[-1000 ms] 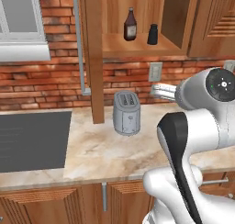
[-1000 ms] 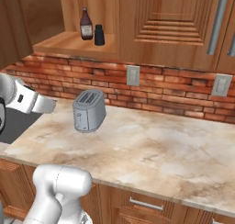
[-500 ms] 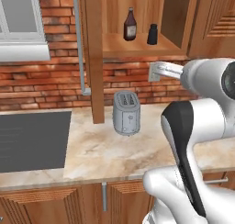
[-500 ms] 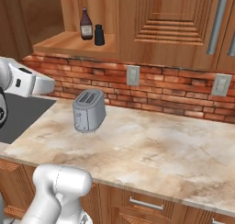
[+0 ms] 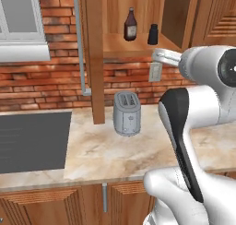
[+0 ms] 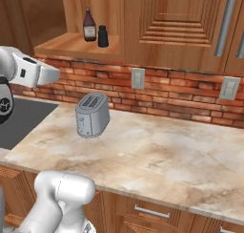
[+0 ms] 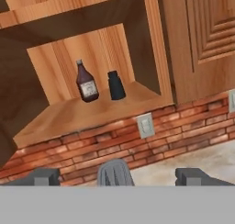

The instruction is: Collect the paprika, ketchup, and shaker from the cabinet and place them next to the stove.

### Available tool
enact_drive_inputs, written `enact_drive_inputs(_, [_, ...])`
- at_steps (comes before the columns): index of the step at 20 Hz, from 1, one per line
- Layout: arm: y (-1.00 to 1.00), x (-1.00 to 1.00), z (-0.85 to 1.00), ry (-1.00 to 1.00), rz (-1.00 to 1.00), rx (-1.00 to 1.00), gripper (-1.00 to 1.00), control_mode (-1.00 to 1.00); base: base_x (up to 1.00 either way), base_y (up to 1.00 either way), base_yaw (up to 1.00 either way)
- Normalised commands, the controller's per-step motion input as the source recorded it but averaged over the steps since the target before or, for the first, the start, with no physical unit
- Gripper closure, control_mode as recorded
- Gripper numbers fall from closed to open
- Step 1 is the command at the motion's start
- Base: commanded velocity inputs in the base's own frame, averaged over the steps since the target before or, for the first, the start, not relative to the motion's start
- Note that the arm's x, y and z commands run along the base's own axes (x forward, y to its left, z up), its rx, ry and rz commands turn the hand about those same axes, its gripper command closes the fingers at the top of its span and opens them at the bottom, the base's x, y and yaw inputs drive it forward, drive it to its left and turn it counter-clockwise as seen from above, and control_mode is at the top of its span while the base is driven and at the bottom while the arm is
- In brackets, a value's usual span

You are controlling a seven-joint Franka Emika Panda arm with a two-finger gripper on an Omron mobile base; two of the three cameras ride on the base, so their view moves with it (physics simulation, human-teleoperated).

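Stove (image 5: 32,141) flat at counter's left end. Cabinet (image 7: 151,44) open, shelf holding ketchup (image 7: 86,84) upright, long axis vertical, cap up, label facing out; shaker (image 7: 116,86) just beside it, upright, narrow end up. Gripper (image 7: 119,176) spread fully wide, holding nothing, below the shelf, well apart from both.

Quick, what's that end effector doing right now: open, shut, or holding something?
End effector: open and empty, aimed at the cabinet shelf.

grey toaster (image 5: 126,113) on marble counter (image 6: 157,153); brick backsplash (image 6: 181,91); wall outlets (image 6: 137,78)
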Motion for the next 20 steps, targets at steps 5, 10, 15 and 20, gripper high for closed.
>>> enact_drive_inputs(5, [-0.01, 0.29, 0.24, 0.00, 0.00, 0.00, -1.00, -1.00, 0.00, 0.00, 0.00])
enact_drive_inputs(10, [-0.01, 0.35, 0.29, -0.01, 0.00, 0.00, -1.00, -1.00, 0.00, 0.00, 0.00])
enact_drive_inputs(15, [-0.06, 0.40, 0.21, 0.00, 0.00, 0.00, -1.00, -1.00, 0.00, 0.00, 0.00])
enact_drive_inputs(20, [0.00, 0.22, 0.01, 0.00, 0.00, 0.00, -1.00, -1.00, 0.00, 0.00, 0.00])
